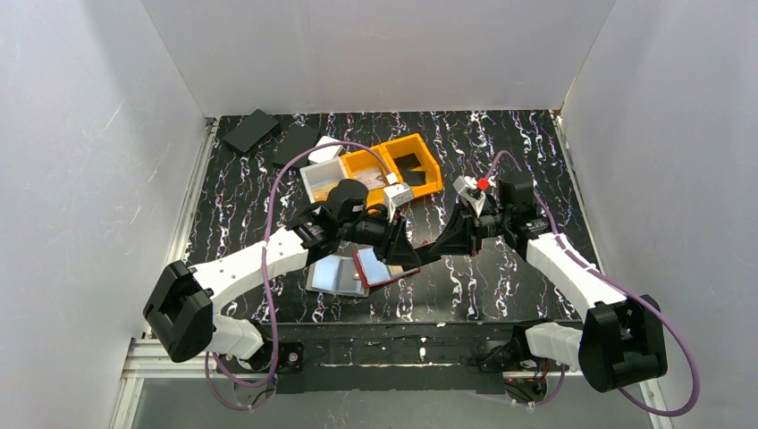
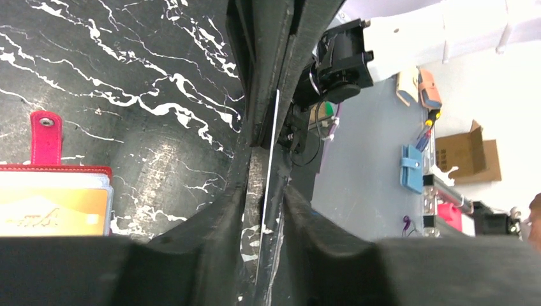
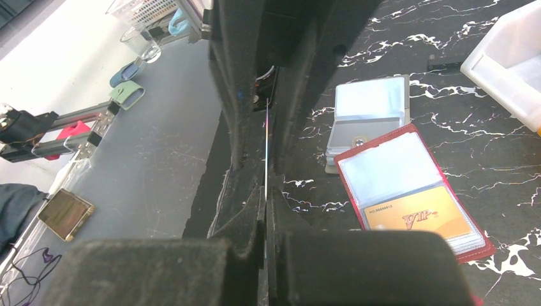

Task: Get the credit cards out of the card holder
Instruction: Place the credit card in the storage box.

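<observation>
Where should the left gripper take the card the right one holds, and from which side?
The free end past the right gripper, approached head-on from the opposite side. The card is thin and pinched at one end, so the left gripper should straddle it and close on its flat faces.

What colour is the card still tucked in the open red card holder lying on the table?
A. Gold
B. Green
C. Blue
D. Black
A: in the right wrist view, a gold card with red lettering sits in a clear sleeve of the red card holder, which lies open on the table.
</observation>
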Motion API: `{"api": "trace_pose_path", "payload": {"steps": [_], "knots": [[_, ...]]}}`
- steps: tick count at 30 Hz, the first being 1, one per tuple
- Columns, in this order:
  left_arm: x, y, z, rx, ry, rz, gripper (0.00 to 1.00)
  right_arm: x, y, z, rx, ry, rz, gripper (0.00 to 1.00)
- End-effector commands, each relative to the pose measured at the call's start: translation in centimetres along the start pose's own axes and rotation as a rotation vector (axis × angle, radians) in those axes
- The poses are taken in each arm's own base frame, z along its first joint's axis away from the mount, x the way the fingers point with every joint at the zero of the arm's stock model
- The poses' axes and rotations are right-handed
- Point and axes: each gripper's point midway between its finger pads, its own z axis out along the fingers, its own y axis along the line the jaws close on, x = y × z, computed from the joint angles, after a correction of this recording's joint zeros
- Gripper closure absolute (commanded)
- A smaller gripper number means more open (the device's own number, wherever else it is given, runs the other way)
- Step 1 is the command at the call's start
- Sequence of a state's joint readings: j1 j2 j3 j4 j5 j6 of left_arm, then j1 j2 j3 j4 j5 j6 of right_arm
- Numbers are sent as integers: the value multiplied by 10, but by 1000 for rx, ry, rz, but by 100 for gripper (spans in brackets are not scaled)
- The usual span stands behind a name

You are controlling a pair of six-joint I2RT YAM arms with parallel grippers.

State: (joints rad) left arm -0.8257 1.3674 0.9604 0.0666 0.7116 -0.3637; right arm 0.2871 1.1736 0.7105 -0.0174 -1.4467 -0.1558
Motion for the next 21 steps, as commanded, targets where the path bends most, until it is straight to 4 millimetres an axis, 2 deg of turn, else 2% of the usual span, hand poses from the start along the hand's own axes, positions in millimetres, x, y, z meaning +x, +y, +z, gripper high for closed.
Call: {"api": "trace_pose_path", "payload": {"steps": [1,2,4,5,9,10,13,16,18,21], "knots": [[-11,-13,-5,69,-1,24,85,-5,0,-1,-15,-7,-33,99],[-11,-12,-5,75,5,20,100,-5,-1,-1,-14,-6,-31,99],[-12,-9,-4,70,12,17,100,-4,-3,-1,-1,-4,-28,96],[-12,-6,-5,56,16,26,100,-3,-6,-1,16,-2,-26,82],[-9,22,-18,-111,110,87,100,-7,-23,-12,143,3,-26,7],[-11,32,-23,-147,123,96,100,-7,-30,-19,198,12,-22,2],[-27,59,-39,-242,146,156,100,-10,-61,-55,420,58,-42,2],[-47,84,-45,-314,171,284,100,-12,-85,-92,608,51,-25,2],[-63,100,-40,-339,211,337,100,-12,-92,-107,684,23,-1,2],[-94,124,-28,-352,253,370,100,-11,-93,-115,723,14,-7,2]]}}
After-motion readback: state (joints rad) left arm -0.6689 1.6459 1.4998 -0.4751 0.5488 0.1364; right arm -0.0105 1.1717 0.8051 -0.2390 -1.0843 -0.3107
